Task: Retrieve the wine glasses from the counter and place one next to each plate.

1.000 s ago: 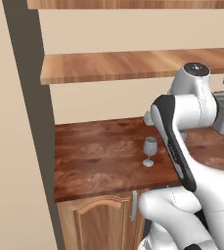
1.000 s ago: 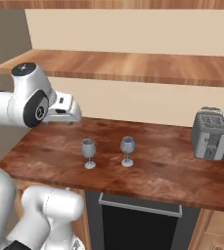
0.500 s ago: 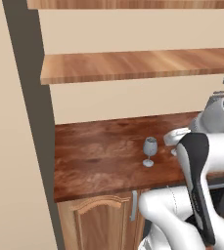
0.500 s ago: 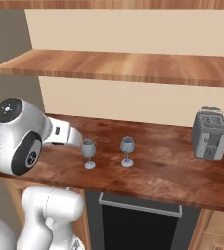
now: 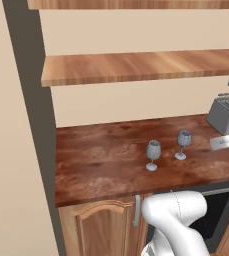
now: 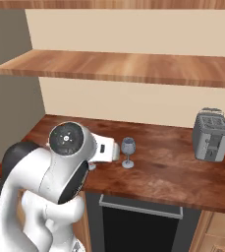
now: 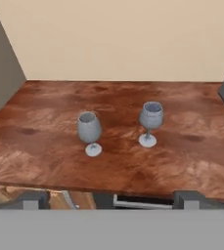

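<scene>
Hand view shows you two translucent grey-blue stemmed wine glasses [image 7: 89,133] [image 7: 150,123] standing upright, near each other, on the dark reddish-brown wooden table [image 7: 45,127]. Your end effector [image 7: 111,199] hangs released before them, grasping nothing.

Lighting's flat and even in all three views, typical rendered look, bright enough with no obvious lamp. The desk [image 5: 101,160] has a glossy finish with soft pale sheen patches rather than hard glare. Shadows are super weak: the glasses [image 7: 89,128] barely darken the wood under their feet, and the shelf [image 6: 119,66] only gives a slightly darker underside. The hand view is the softest, kinda blurry and blocky, especially the fingers [image 7: 33,200] along the bottom. The base views are sharper but still low-res, with fuzzy edges on the toaster [image 6: 211,134]. No edge warping that I can spot.
</scene>
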Controlling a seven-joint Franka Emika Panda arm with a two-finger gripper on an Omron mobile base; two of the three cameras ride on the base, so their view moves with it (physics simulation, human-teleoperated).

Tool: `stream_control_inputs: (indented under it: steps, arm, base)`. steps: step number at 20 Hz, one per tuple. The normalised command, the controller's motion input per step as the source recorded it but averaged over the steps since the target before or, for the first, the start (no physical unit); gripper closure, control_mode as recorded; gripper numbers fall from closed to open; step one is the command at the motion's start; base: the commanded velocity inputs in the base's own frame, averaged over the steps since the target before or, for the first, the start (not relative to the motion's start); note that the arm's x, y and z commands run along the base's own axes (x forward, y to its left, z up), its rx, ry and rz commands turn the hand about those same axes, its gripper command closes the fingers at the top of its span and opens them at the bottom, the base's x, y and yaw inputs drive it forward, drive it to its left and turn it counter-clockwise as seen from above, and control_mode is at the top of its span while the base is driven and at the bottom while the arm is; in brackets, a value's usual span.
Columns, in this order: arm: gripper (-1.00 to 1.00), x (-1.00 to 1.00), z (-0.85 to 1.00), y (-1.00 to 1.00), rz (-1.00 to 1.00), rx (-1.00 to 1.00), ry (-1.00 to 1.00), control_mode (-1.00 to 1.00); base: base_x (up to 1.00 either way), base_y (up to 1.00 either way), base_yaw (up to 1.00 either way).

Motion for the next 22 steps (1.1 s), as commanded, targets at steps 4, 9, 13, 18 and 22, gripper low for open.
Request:
stream_control_inputs:
  steps: [4, 9, 13, 18, 22]
  arm:
    - [-1.0, 0.0, -0.18, -0.86, 0.16, 0.01, -0.23, -1.0]
    - [-1.0, -0.01, -0.31, -0.67, 0.13, -0.01, -0.32, -1.0]
    - [-1.0, 0.21, -0.24, -0.55, 0.06, 0.0, -0.09, -1.0]
    - [-1.0, 0.46, -0.03, -0.13, 0.0, 0.0, 0.03, -1.0]
    - [-1.0, 0.51, 0.0, 0.0, 0.0, 0.0, 0.13, -1.0]
  base:
    - [0.0, 0.0, 0.0]
    - [0.0, 0.0, 0.0]
    - [0.0, 0.0, 0.0]
    - [0.0, 0.0, 0.0]
    - [0.0, 0.0, 0.0]
